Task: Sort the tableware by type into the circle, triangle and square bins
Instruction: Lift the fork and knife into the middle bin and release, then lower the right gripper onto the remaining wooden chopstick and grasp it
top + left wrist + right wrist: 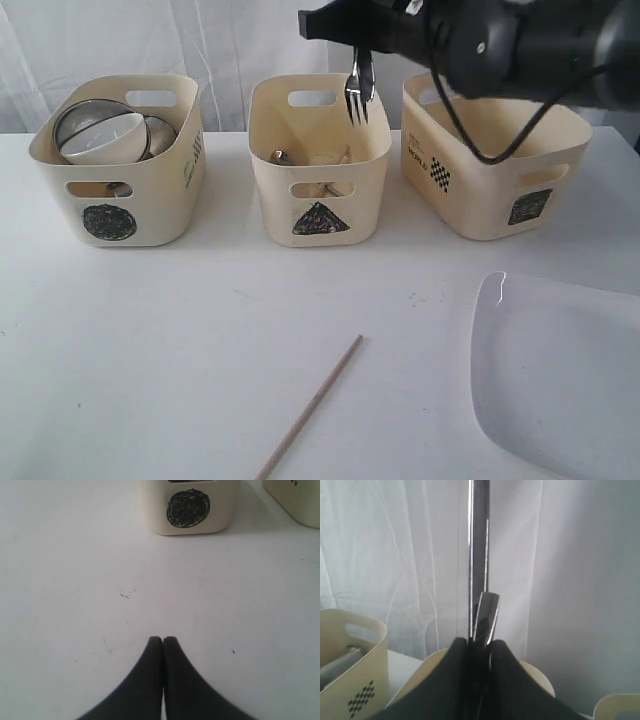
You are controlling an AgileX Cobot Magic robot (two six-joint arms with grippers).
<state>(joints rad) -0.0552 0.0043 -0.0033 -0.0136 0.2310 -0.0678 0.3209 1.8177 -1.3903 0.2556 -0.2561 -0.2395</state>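
Observation:
My right gripper hangs over the triangle bin, shut on steel cutlery whose fork-like tines point down. The right wrist view shows two steel handles standing up from between the shut fingers of my right gripper. A steel bowl, a white bowl and a steel mug lie in the circle bin. One wooden chopstick lies on the table. The white square plate lies front right. My left gripper is shut and empty over the table, facing the circle bin.
The square bin stands at the back right, under my right arm. Wooden and steel pieces lie inside the triangle bin. A white curtain hangs behind the bins. The circle bin's checker mark shows in the right wrist view.

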